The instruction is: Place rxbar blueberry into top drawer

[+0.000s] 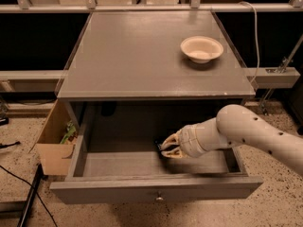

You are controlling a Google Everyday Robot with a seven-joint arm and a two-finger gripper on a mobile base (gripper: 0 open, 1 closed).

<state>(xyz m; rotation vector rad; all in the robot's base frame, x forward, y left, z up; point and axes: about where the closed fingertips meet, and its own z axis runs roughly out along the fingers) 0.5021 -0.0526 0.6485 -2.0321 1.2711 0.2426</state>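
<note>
The top drawer (156, 189) of the grey table stands pulled open toward me, its small round knob at the front. My gripper (167, 147) is inside the drawer, right of the middle, reaching in from the right on the white arm. A small dark navy thing, the rxbar blueberry (158, 147), shows between the fingertips, low over the drawer floor. Most of the bar is hidden by the fingers.
A cream round bowl (201, 48) sits on the table top (137, 56) at the back right. A tan cardboard box (56, 141) with some contents stands on the floor left of the drawer. A white cable hangs at the right. Black cables lie on the floor at the left.
</note>
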